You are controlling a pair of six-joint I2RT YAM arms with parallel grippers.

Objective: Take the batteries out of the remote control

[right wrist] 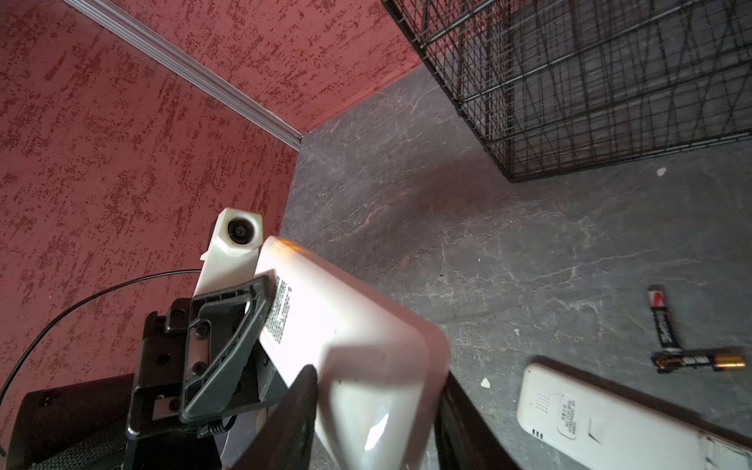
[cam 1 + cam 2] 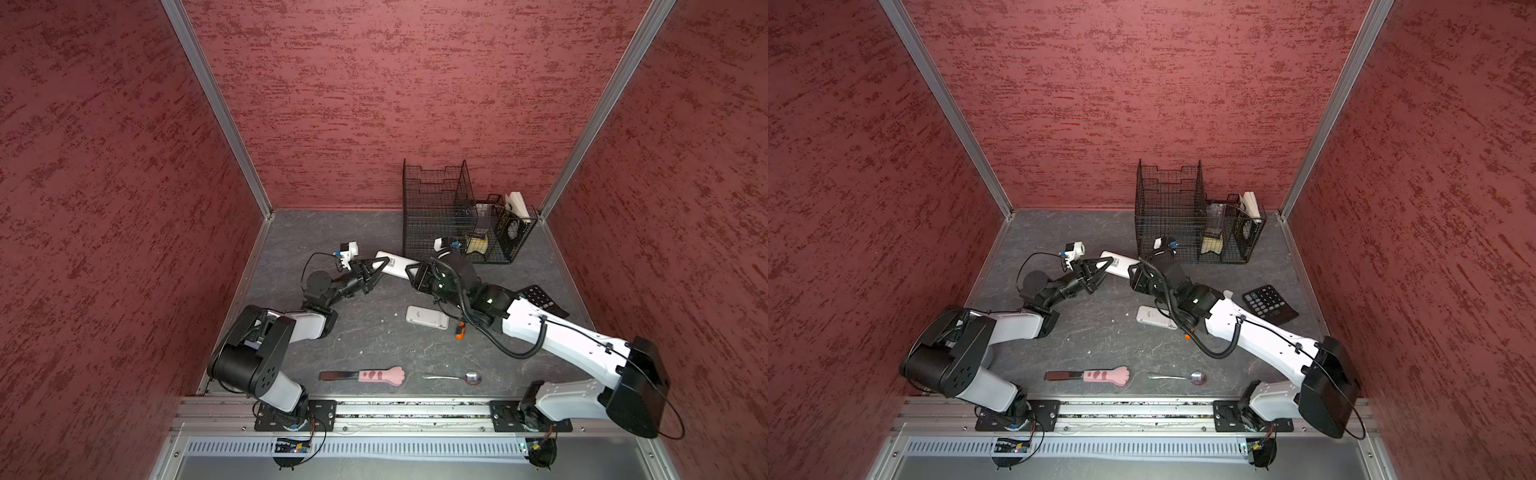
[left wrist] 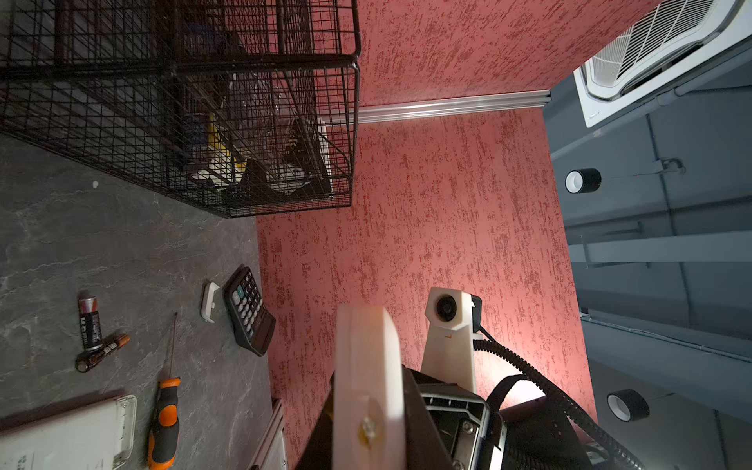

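Note:
A white remote control (image 2: pixel 397 262) is held off the table between both grippers. My left gripper (image 2: pixel 381 265) is shut on its wide sides at the labelled end; the left wrist view shows the remote edge-on (image 3: pixel 366 366). My right gripper (image 2: pixel 415 275) grips the other end. In the right wrist view both dark fingers (image 1: pixel 285 415) sit at the remote's (image 1: pixel 346 337) thin edges. Two dark batteries (image 3: pixel 90 323) (image 3: pixel 103 350) lie touching on the grey table; they also show in the right wrist view (image 1: pixel 661 321) (image 1: pixel 700 361). In both top views my right arm hides them.
A second white remote (image 2: pixel 427 318) lies on the table near an orange-handled screwdriver (image 3: pixel 165 419). A calculator (image 2: pixel 1268 305) and a small white cover (image 3: pixel 209 301) sit at the right. A black wire basket (image 2: pixel 457 216) stands at the back. A paw-handled spatula (image 2: pixel 365 376) and a spoon (image 2: pixel 453 377) lie in front.

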